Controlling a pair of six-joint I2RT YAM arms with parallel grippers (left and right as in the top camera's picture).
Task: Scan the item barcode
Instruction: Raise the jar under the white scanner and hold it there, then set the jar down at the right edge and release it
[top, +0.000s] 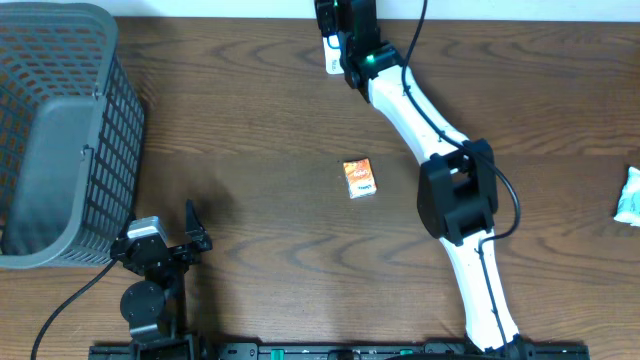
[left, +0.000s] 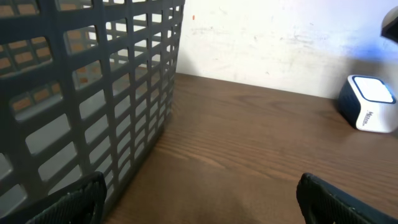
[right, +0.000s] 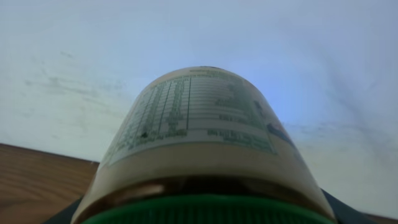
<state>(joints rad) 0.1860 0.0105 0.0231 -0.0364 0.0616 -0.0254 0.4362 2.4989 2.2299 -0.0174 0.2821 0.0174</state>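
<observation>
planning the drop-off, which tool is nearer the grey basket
Left. The left tool sits just beside the basket; the right tool, gripping a bottle, is far across the table.

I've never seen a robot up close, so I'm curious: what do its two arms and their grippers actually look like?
The right arm is slim white tubes joined by bulky black housings, with a small green light near the wrist. The left arm shows mostly black parts. Each trails a black cable. The left gripper has two dark matte fingers.
</observation>
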